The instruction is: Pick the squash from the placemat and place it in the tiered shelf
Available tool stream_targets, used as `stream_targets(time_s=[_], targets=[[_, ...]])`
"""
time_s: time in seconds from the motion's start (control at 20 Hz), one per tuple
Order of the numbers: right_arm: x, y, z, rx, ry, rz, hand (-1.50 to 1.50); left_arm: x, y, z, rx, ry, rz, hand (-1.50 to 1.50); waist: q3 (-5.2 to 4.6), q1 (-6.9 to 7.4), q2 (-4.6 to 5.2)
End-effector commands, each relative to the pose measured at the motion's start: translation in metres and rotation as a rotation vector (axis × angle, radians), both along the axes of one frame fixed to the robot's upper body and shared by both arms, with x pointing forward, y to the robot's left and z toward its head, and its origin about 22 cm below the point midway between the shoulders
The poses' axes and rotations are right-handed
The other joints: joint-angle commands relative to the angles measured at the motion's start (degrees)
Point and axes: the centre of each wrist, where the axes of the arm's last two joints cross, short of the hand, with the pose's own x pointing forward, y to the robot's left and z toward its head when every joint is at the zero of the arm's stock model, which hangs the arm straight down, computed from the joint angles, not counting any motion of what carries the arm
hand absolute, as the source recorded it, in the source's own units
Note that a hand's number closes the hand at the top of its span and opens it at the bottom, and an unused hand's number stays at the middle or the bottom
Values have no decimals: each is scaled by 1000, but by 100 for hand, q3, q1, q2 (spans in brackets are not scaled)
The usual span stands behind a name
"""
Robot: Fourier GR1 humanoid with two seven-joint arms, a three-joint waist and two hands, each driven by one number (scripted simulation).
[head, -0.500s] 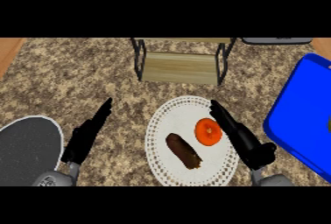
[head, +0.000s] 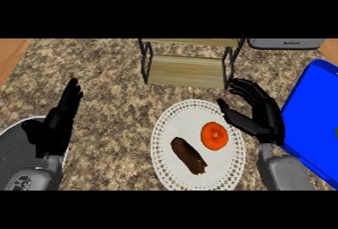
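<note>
Squash (head: 214, 135), orange and round, lies on the white lace-edged placemat (head: 165, 138) near the worktop's (head: 112, 76) front edge, just beside a dark brown sausage-shaped item (head: 189, 155); the two look apart. Right hand (head: 257, 114) hovers over the placemat's right rim, fingers spread and lightly bent, thumb out, holding nothing; the open posture suits a grasp from that side, which I judge comes next. Tiered shelf (head: 188, 62) stands toward the back edge, wooden tiers bare. Left hand (head: 59, 118) rests open, fingers straight, near the left edge, by a grey plate (head: 16, 147).
</note>
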Motion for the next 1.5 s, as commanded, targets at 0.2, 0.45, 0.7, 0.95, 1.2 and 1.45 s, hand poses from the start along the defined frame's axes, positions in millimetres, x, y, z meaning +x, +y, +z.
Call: stream_targets(time_s=[0.2, 0.45, 0.7, 0.95, 1.2, 1.45], targets=[[-23, 1, 49, 9, -128, 56, -150, 14, 17, 23, -59, -36, 85, 0, 5, -103, 14], [-39, -10, 81, -363, 36, 246, -150, -11, 10, 14, -49, -31, 92, 0, -22, -126, -50], [-25, 2, 127, -671, 156, 275, -150, 1, 15, 25, -40, -39, 90, 0, -28, -41, 6], [-24, 39, 138, -1002, 292, 239, -150, -9, -5, 14, -45, -46, 56, 0, -30, 98, -4], [-26, 88, 151, -1095, 420, 197, -150, -3, 13, 25, -49, -36, 61, 0, -8, 32, 9], [-24, 124, 114, -1186, 472, 190, -150, -1, -3, 23, -44, -61, 61, 0, -4, 1, 22]])
